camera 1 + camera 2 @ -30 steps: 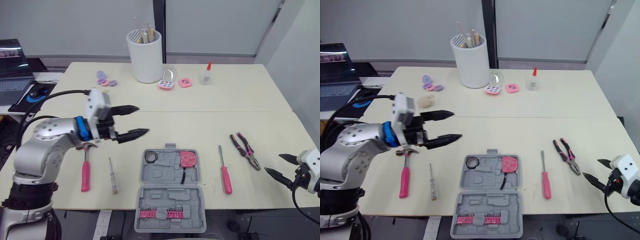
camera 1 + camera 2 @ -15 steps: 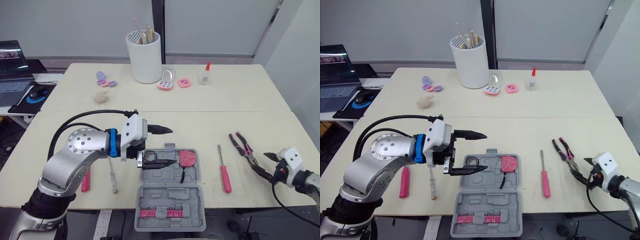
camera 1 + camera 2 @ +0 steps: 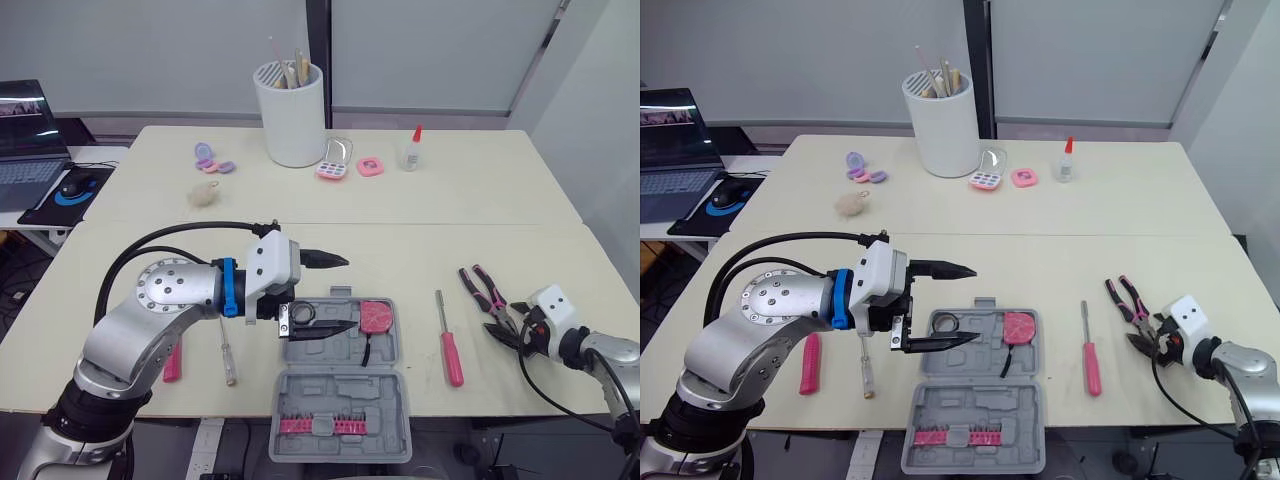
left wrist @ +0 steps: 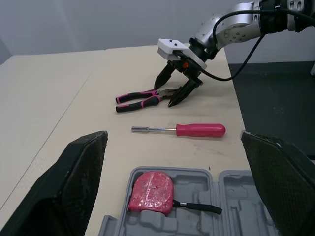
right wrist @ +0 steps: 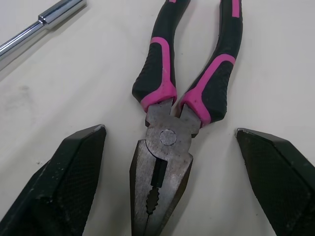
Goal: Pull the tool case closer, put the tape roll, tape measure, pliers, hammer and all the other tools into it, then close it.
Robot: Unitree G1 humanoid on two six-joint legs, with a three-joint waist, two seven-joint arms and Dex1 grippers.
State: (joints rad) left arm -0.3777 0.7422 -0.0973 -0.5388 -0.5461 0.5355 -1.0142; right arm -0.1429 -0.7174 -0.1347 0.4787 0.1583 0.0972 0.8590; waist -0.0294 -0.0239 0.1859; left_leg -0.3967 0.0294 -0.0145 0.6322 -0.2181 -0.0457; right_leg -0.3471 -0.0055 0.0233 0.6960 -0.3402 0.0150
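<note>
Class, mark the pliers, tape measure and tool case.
pliers (image 5: 166,137), right wrist view, on the pivot joint.
tape measure (image 4: 152,191), left wrist view, on its pink body.
tool case (image 3: 340,395), left eye view, bare grey front half.

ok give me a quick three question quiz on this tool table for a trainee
1. Fill the gap: the pink tape measure lies ___ the tool case.
2. Which tool lies between the open fingers of the right end effector?
A. hammer
B. pliers
C. pink-handled screwdriver
3. True or false: the tool case is closed.

Key: 1. inside; 2. B; 3. false, its lid lies open flat on the table.
</note>
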